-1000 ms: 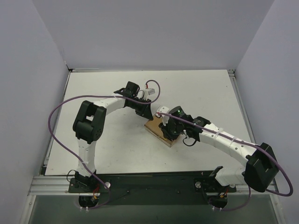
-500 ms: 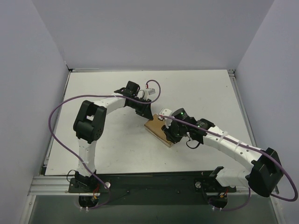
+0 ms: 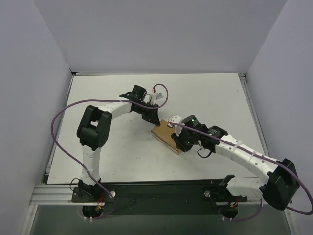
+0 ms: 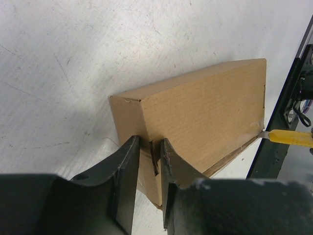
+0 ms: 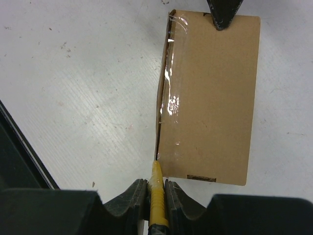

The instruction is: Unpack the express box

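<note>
Right now the express box (image 3: 165, 135) lies flat near the middle of the table (image 3: 112, 152), a bit right of centre and skewed to the table edges. It's plain brown cardboard, broad face up, lid down. Both arms reach in to it, one at each short end.

The left gripper (image 4: 149, 147) is at the far end of the box. Its jaws are nearly together w/ only a narrow gap btwn them, and the fingertips just press on the edge of the box's end face, so it's steadying the box, not pinching it. In the right wrist view its dark fingers overlap the far short edge of the top face.

The right gripper (image 5: 156, 186) is at the near end, jaws clamped tight on a slim yellow utility knife (image 5: 156, 171). The knife points fwd in line w/ one long edge of the box. Its tip meets the near corner, right at the seam where top face meets side wall. Clear tape (image 5: 171, 105), shiny and a bit wrinkled, runs along that seam for most of the box's length. Can't tell if the tape is cut anywhere.

The left wrist view agrees: the yellow knife body is at the box's far corner, w/ the metal tip touching the cardboard there.
</note>
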Controlling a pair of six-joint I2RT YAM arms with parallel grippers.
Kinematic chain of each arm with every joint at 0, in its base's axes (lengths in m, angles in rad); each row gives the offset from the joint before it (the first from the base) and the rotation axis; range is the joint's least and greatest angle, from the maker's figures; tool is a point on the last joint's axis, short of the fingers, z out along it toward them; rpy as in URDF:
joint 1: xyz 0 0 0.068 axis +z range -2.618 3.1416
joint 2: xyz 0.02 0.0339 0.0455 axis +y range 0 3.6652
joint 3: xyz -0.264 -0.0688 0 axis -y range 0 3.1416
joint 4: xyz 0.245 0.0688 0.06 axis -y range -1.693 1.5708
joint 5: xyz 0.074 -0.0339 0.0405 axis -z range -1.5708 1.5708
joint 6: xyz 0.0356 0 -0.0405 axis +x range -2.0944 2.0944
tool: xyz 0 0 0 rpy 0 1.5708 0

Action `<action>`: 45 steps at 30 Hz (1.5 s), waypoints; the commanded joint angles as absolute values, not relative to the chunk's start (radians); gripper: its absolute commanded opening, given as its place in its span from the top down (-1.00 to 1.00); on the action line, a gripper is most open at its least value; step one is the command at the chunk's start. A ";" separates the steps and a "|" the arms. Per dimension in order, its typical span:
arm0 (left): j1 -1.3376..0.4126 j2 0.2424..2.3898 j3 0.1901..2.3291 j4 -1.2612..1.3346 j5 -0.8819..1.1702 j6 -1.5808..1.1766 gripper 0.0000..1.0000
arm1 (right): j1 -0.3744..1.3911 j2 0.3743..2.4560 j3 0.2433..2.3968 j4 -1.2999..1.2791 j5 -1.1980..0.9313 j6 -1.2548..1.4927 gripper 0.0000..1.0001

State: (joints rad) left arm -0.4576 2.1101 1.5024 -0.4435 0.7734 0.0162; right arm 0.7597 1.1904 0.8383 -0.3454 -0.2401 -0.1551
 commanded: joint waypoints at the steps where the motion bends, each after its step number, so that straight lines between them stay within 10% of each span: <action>1: -0.457 2.168 1.499 -0.456 0.620 0.098 0.38 | 0.756 1.132 0.821 -0.462 -0.229 -0.149 1.00; 20: -0.405 1.887 1.431 -0.305 0.838 -0.023 0.08 | 0.522 1.138 0.966 -0.377 -0.049 -0.117 1.00; 29: -0.471 1.574 1.123 -0.157 0.775 0.327 -0.03 | 0.402 1.226 1.054 -0.324 -0.054 -0.103 1.00; 45: -0.600 2.060 1.675 -0.611 0.994 0.745 0.05 | 0.186 1.115 1.102 -0.410 -0.044 -0.031 1.00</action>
State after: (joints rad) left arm -0.5907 1.9724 1.5352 -0.4084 0.8642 0.6010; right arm 0.2256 1.1770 1.0882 -0.3672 -0.0635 -0.0521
